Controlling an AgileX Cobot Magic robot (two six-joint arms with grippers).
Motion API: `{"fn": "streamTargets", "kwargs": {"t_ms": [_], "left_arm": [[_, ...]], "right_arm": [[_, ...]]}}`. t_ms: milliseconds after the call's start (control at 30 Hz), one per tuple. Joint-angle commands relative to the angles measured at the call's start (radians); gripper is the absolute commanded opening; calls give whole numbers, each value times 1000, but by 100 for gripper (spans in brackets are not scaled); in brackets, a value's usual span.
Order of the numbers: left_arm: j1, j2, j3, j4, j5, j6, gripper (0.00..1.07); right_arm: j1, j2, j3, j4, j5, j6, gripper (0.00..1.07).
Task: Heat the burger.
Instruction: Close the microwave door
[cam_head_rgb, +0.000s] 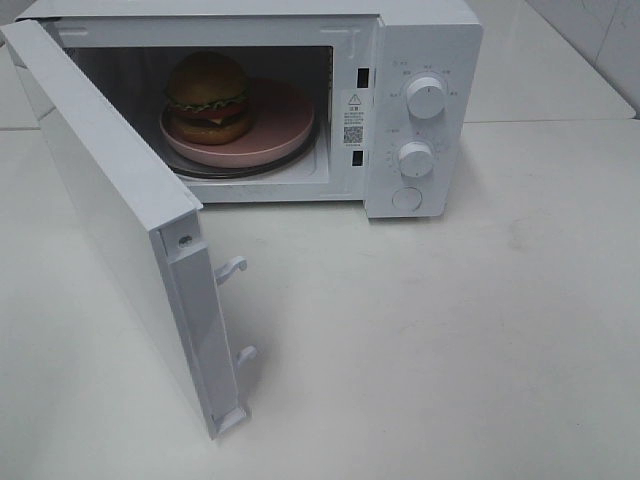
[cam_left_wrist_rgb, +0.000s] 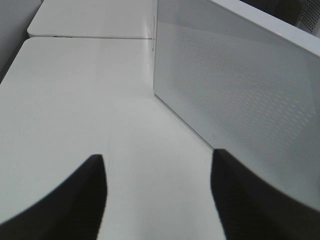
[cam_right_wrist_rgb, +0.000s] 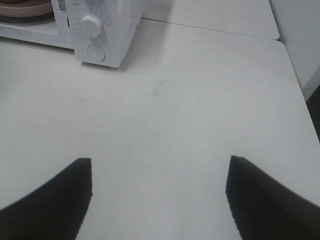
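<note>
Entry: door-closing step, judged from the layout.

The burger (cam_head_rgb: 208, 97) sits on the pink plate (cam_head_rgb: 285, 130) inside the microwave (cam_head_rgb: 430, 30) cavity, toward the hinge side of the plate. From the left gripper (cam_left_wrist_rgb: 157, 155) it lies on the far side of the open door (cam_head_rgb: 100, 220) and is hidden from that wrist camera. From the right gripper (cam_right_wrist_rgb: 159, 159) it is well ahead; that camera catches only a sliver of plate rim.

Left gripper: fingers apart, nothing between them, just bare table (cam_head_rgb: 450, 330) below. The door's perforated outer face runs close alongside one finger. I cannot tell whether they touch.

Right gripper: fingers wide apart, empty, hovering over the table well short of the control panel, with the lower knob (cam_right_wrist_rgb: 91, 25) ahead of it.

Loading looks done, so what remains is to close the door and then set the timer.

Plan for the close:
- Push with the flat of the finger nearest the door, on the outer face toward the free edge, away from the hinge, for best leverage.
- Follow the door's arc; a straight shove would let the finger slide off.
- Keep the finger off the edge with the two latch hooks (cam_head_rgb: 232, 268), so nothing is pinched as they enter the slots.
- Finish with a firm press so the latch seats. Risk: the microwave may skid on the smooth table.
- Keep the right gripper clear until the door is closed.
</note>
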Motion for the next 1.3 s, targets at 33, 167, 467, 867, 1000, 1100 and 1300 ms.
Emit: {"fn": "streamTargets", "kwargs": {"t_ms": [33, 167, 467, 867, 1000, 1100, 1300], "left_arm": [[-5, 91, -7, -9, -121, 0, 23], [-5, 167, 4, -16, -225, 10, 0], [-5, 301, 132, -29, -628, 112, 0], [-5, 536, 276, 1, -1154, 142, 0], [-5, 625, 276, 46, -1204, 114, 0], [-5, 709, 276, 94, -1255, 44, 0], [-5, 870, 276, 314, -1416, -153, 0]], "right_arm": [[-6, -27, 3, 3, -9, -7, 73], [-6, -27, 3, 3, -9, -7, 73], [-6, -27, 3, 3, -9, -7, 73], [-6, -27, 3, 3, -9, -7, 73], [-6, -27, 3, 3, -9, -7, 73], [-6, -27, 3, 3, -9, -7, 73], [-6, -27, 3, 3, -9, -7, 73]]}}
